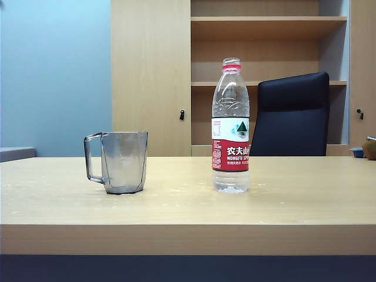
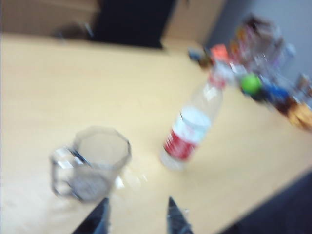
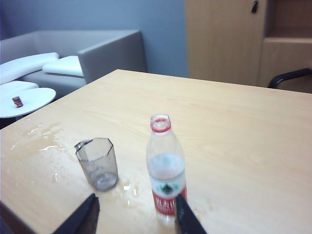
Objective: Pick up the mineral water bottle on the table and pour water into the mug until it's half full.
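Two grippers are showing only in the wrist views, operator, none in the exterior view. Your left gripper (image 2: 138, 214) is hovering above the near part of the surface (image 1: 188, 205), its jaws standing apart with nothing between them. Your right gripper (image 3: 136, 214) is hanging well short of the bottle, its jaws also apart and holding nothing.

You're looking at one mug (image 1: 120, 161) and one mineral water bottle (image 1: 230, 126), both standing upright on the light wood-grain surface, well apart from each other. In the exterior view the mug is sitting left of centre, the bottle right of centre.

The mug is translucent grey plastic, faceted, tapering toward its base, with an angular handle pointing left. The bottle is tall, clear plastic, uncapped, with a red neck ring, a ribbed shoulder and a red-and-white label carrying a green mountain logo.

In the right wrist view, wet patches (image 3: 46, 139) are glistening on the surface around and beyond the mug.

Farther back, you're seeing one black chair (image 1: 291, 114) behind the surface, and behind that a wooden cabinet (image 1: 153, 76) with open shelves against a pale blue wall.
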`<state>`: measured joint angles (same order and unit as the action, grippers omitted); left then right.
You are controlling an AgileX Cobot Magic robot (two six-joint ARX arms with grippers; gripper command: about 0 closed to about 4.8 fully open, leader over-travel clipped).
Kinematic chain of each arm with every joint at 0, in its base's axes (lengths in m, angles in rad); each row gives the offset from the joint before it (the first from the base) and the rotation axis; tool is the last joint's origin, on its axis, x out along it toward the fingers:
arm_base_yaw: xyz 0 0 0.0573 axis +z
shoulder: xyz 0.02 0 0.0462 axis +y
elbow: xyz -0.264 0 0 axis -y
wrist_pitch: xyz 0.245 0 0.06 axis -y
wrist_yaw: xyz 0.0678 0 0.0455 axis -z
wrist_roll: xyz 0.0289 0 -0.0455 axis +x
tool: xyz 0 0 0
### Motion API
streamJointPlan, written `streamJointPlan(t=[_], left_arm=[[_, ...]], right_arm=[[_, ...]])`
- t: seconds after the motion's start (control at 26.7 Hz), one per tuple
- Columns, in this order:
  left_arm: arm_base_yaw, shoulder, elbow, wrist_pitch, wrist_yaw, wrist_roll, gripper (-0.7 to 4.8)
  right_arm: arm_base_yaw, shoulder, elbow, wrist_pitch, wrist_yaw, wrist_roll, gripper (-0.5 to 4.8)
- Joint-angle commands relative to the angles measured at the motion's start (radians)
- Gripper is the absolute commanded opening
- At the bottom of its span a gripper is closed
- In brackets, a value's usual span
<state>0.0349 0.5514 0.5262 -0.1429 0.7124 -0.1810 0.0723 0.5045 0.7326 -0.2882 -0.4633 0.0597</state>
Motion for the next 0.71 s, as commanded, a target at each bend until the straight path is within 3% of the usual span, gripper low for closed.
streamJointPlan(t=[0.04, 0.22, 0.41, 0.6, 0.71], left_arm=[[-0.003, 0.148, 0.011, 0.008, 0.081, 0.013, 1.51], [-0.017, 0.236, 0.011, 0.009, 0.05, 0.018, 1.51], [-0.014, 0.229, 0.011, 0.01, 0.048, 0.016, 1.51], [-0.014, 0.228, 0.011, 0.01, 0.077, -0.014, 1.48], [-0.014, 0.228, 0.011, 0.01, 0.07, -0.014, 1.38]], right_arm=[[0.072, 0.163, -0.061, 0.274, 0.091, -0.008, 2.32], [0.199, 0.446, -0.215, 0.639, 0.233, -0.007, 2.49], [0.246, 0.71, -0.266, 0.924, 0.308, -0.007, 3.8], [0.248, 0.95, -0.251, 1.174, 0.302, 0.021, 3.8], [0.249, 0.987, -0.228, 1.182, 0.3, 0.022, 3.8]])
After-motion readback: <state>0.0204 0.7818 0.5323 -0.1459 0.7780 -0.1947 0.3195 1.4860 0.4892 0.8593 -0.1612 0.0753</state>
